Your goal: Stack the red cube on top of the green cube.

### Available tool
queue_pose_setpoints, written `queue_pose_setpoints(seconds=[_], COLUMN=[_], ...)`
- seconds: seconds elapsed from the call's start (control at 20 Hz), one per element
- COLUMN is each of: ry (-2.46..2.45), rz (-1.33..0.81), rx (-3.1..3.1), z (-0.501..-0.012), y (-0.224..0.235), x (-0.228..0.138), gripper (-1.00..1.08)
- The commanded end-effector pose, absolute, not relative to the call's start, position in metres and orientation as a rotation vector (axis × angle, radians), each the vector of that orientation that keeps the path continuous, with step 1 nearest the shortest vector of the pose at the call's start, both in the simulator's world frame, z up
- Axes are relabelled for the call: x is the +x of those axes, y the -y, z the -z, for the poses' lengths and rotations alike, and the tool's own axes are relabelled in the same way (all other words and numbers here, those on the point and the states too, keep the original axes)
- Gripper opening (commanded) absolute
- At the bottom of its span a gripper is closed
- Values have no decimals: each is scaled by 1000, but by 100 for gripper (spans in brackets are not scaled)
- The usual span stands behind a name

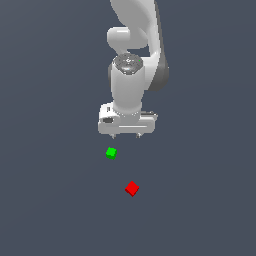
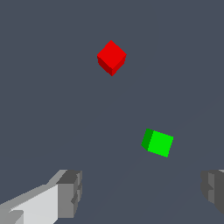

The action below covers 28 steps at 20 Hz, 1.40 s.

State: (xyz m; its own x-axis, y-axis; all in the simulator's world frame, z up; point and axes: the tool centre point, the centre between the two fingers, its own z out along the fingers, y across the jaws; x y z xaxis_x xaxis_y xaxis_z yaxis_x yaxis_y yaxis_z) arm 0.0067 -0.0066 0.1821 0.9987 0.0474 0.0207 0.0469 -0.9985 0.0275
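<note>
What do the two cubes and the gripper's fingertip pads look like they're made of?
The red cube looks like plain matte plastic or painted block: flat colour, no gloss, no grain. The green cube reads the same, with evenly shaded faces. These are simulator renders, so neither material is certain. The fingertip pads look dull grey and ridged, possibly rubber; the gripper body is smooth, off-white, like plastic.

The red cube (image 1: 132, 188) and green cube (image 1: 111, 153) look plain and matt, like flat-coloured plastic, the arm (image 1: 131, 85) has a smooth, faintly glossy white shell with darker grey joints, the fingers (image 2: 70, 193) look dull grey, and the floor (image 1: 50, 190) is an even, matt slate grey.
</note>
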Motion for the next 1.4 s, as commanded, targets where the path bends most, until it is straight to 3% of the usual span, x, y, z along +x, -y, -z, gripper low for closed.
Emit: queue_pose_setpoints(seconds=[0.0, 0.65, 1.35], ry=[-73, 83, 545], rz=[-33, -29, -16], rx=[3114, 3116, 3079], z=[-182, -166, -121], y=[7, -4, -23], x=[7, 26, 87], gripper=[100, 100, 100])
